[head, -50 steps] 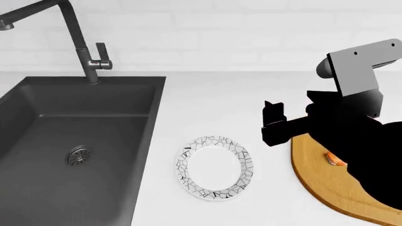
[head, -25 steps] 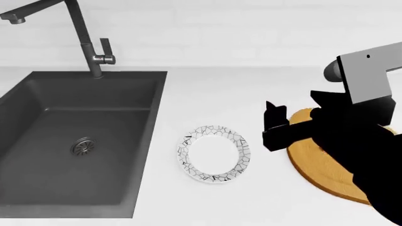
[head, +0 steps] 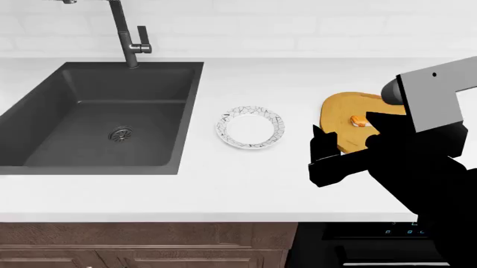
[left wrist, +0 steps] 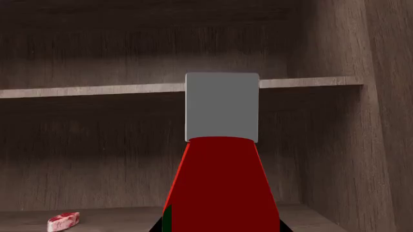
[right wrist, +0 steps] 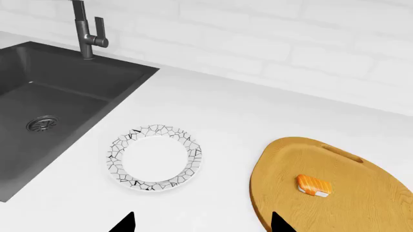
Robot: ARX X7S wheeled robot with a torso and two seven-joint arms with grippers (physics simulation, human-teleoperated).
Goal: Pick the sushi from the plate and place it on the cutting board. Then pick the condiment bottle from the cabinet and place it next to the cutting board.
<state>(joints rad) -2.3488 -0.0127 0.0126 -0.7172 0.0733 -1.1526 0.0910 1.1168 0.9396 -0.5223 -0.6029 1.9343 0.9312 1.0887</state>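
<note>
White counter (head: 246, 173) runs under a pale brick wall, with a dark sink (head: 104, 114) and its faucet (head: 130, 33) set in at my left. On the head view I see the plate (head: 251, 127) lying bare on the counter between the sink and the cutting board (head: 344, 114). The sushi (head: 359, 120) sits on the cutting board, orange side up; on the right wrist view it rests near the middle of the board (right wrist: 322, 193), well apart from the plate (right wrist: 154, 158). My right gripper (head: 322, 153) hangs above the counter just in front of the board, and the two dark fingertips (right wrist: 123, 223) at the edge of the right wrist view stand wide apart with nothing between them, so those jaws are open. My left wrist view looks into a dark wooden cabinet (left wrist: 335, 145) with a shelf (left wrist: 84, 90) across it. The condiment bottle (left wrist: 221, 183) fills the middle of that view, red body and pale cap upright, very close to the camera. I cannot tell whether the left jaws are closed on it, since they are hidden. A small piece of raw meat (left wrist: 63, 221) lies on the cabinet floor off to one side of the bottle.
</note>
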